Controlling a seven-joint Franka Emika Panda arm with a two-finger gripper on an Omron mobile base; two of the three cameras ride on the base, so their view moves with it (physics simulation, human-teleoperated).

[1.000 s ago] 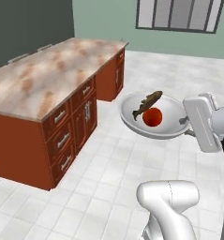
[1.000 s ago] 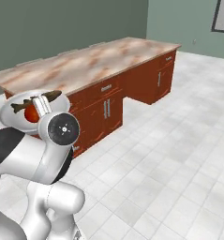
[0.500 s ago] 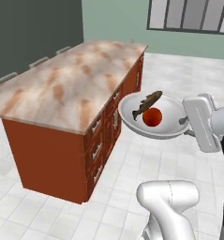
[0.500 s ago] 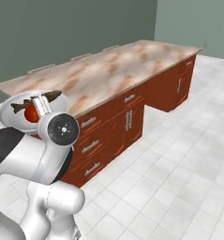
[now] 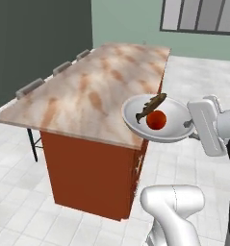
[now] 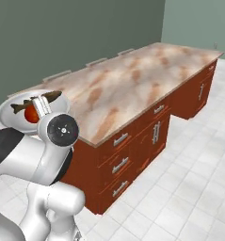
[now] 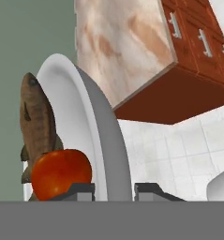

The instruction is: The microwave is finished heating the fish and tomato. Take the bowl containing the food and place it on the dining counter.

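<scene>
My gripper (image 5: 189, 126) is shut on the right rim of the white bowl (image 5: 172, 136) and holds it level in the air. The brown fish (image 5: 151, 106) and the red tomato (image 5: 156, 120) lie inside. In the left base view the bowl overlaps the near right edge of the marble dining counter (image 5: 95, 96). The right base view shows the bowl (image 6: 4, 107), fish (image 6: 20, 107) and tomato (image 6: 31, 114) left of the counter (image 6: 132, 80), behind my wrist. In the hand view my gripper (image 7: 112, 191) straddles the bowl's rim (image 7: 97, 126), with fish (image 7: 36, 117) and tomato (image 7: 62, 171) inside.
Grey stools (image 5: 30, 87) stand along the counter's far left side against the dark wall. The red-brown base has drawers with metal handles (image 6: 119, 164) on the side facing me. White tiled floor (image 6: 189, 188) lies around the island, and a window (image 5: 198, 14) is at the back.
The whole picture has shifted: the base has driven and the counter's near end is now closer. The bowl stays in the gripper, at the same spot relative to the arm.
</scene>
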